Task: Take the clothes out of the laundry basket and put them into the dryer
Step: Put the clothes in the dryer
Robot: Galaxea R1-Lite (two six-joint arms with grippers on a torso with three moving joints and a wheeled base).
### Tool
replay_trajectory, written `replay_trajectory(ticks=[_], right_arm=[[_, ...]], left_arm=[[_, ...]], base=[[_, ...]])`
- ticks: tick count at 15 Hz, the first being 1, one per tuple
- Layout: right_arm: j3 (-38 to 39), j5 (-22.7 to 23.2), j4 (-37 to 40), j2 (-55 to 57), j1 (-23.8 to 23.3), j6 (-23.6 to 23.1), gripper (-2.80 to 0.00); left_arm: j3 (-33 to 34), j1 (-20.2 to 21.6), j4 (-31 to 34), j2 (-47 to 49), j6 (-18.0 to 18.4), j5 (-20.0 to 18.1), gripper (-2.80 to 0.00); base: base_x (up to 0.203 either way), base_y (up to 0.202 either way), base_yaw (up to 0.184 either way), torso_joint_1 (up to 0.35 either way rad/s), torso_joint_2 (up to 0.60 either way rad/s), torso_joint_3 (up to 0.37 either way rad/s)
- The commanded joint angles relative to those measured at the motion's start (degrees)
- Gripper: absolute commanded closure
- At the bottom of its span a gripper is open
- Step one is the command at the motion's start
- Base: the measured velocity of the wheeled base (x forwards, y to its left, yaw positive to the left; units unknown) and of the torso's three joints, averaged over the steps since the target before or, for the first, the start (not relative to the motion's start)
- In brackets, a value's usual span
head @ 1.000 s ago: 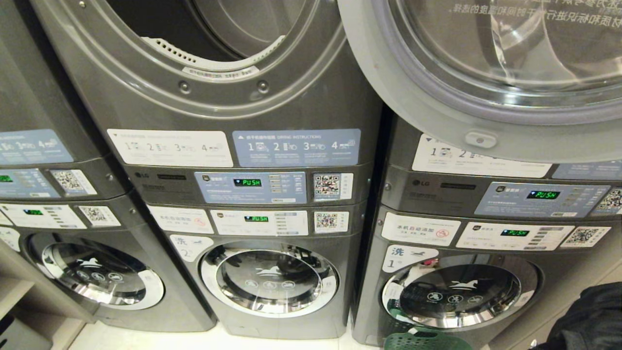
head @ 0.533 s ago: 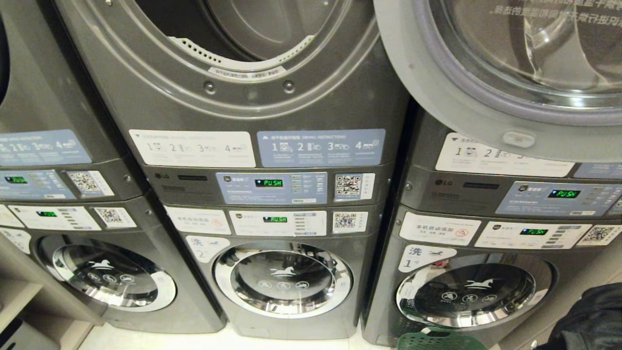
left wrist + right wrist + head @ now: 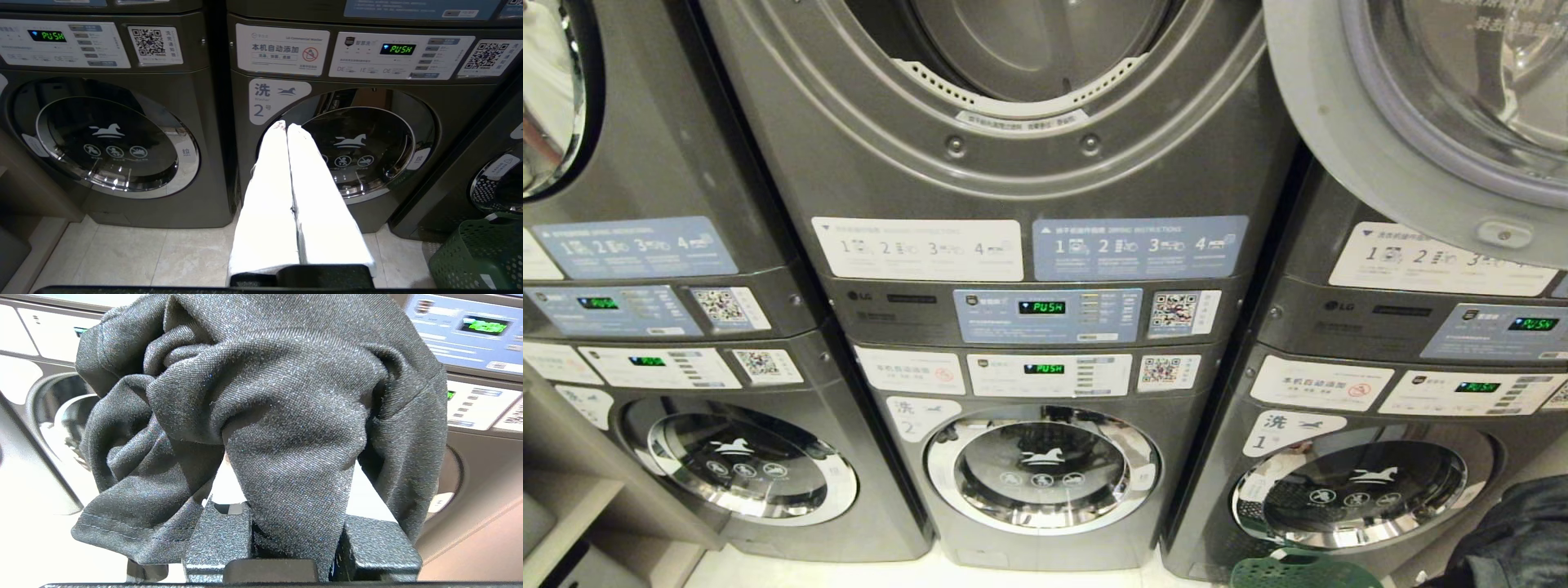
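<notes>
The dryer (image 3: 1029,57) is the upper drum of the middle stack, and its mouth stands open at the top centre of the head view. Its round door (image 3: 1413,147) is swung out to the right. A dark grey garment (image 3: 282,400) from the clothes hangs bunched in my right gripper (image 3: 292,465), which is shut on it; the same cloth (image 3: 1523,531) shows at the head view's lower right corner. The green laundry basket (image 3: 1303,573) (image 3: 478,253) stands on the floor before the right-hand stack, its inside hidden. My left gripper (image 3: 287,124) is shut and empty, held low before washer number 2.
Three grey washer-dryer stacks stand side by side, and the lower washer doors (image 3: 1043,467) are closed. Control panels (image 3: 1045,314) lie under the dryer mouth. A beige shelf unit (image 3: 564,506) sits at the far left. Pale floor tiles (image 3: 135,257) run in front of the machines.
The whole head view has slid to the right, so the camera has moved left. The open dryer mouth now sits near the picture's centre. Neither arm shows any move of its own.
</notes>
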Motion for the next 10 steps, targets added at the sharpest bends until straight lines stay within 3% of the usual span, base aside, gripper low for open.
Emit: replay_trajectory(ticks=[1,10], right_arm=[[1.1,0.0,-0.1,0.0,0.0,-0.1,0.0],[1.1,0.0,0.0,0.0,0.0,0.1,0.0]], left_arm=[[0.1,0.0,0.0,-0.1,0.0,0.0,0.0],[0.1,0.0,0.0,-0.1,0.0,0.0,0.0]], base=[[0.0,0.195,-0.004,0.003,0.0,0.007],[0.0,0.194,-0.002,0.002,0.01,0.002]])
